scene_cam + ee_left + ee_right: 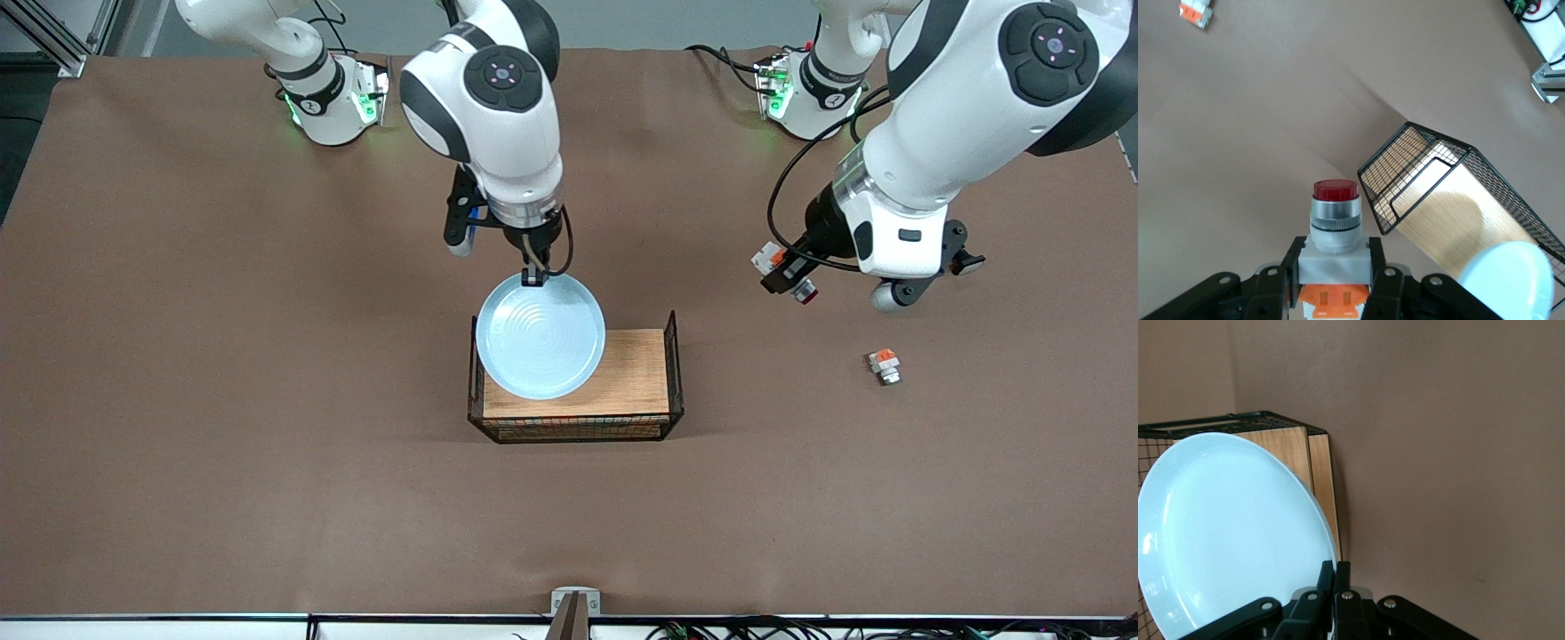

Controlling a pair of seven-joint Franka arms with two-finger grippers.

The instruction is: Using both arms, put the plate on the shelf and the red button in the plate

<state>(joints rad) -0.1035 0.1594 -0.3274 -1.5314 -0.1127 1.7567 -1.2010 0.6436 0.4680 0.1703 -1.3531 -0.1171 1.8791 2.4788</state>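
Observation:
The pale light-blue plate (540, 334) hangs tilted over the wire basket with a wooden floor (636, 378), at its right-arm end. My right gripper (534, 277) is shut on the plate's rim; the right wrist view shows the plate (1231, 533) pinched between the fingers (1335, 577). My left gripper (782, 274) is shut on the red button (805, 292) and holds it in the air over bare table toward the left arm's end. In the left wrist view the red button (1335, 227) sits between the fingers, red tip pointing away.
A similar white-and-orange part with a silvery tip (885, 365) lies on the brown table toward the left arm's end, nearer to the front camera than my left gripper. The basket's black wire walls (1405, 173) stand up around its wooden floor.

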